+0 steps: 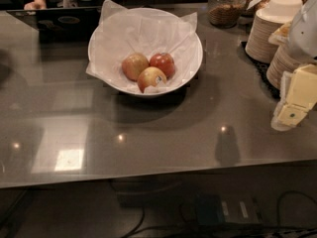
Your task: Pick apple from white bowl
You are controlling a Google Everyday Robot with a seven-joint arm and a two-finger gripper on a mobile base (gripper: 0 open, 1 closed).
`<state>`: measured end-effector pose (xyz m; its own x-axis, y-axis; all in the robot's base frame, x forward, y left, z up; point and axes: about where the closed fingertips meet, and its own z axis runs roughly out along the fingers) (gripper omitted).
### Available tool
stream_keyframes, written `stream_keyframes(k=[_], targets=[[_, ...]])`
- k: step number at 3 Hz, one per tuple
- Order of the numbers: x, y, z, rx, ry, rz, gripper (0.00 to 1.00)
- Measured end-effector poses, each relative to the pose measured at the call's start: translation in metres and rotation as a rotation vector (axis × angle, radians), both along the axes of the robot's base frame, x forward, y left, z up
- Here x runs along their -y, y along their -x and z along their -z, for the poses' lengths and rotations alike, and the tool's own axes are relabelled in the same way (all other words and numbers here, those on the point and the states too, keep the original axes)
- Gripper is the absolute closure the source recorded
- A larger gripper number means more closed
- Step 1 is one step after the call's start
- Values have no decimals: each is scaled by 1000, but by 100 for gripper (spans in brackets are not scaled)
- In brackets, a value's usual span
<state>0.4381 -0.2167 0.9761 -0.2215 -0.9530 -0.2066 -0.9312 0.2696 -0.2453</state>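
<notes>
Held at the right edge of the scene, the tool (291, 114) is seen just in front of the stacks of tan paper bowls (262, 33) and well apart from the white bowl (198, 58). It is fully open, and nothing is seen to be carried by it.

The apple (162, 63) is found in the white bowl, on the far right of a cluster of three. It is touched on its left by the pale yellowish-pink apple (134, 66) and on its near side by the red-yellow apple (151, 78). All three are rested on crinkled white paper (143, 31), and the bowl is set at the far middle of the surface (148, 138).

The apple is judged to be firm, moderately heavy for its size, and smooth enough to slip if pinched off-centre. It can be bruised by hard pressure. A hold across its widest part is advised, taken from above, with one contact placed on the free right side. The gap toward its neighbours is tight, so the others may be nudged and the loose paper may be caught.
</notes>
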Motion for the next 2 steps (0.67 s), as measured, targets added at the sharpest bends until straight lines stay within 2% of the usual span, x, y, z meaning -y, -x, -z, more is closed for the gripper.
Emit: stream_keyframes(k=[1,2], targets=[[0,0,0,0,0,0,0],[-4,-11,0,25,-12,-9,0]])
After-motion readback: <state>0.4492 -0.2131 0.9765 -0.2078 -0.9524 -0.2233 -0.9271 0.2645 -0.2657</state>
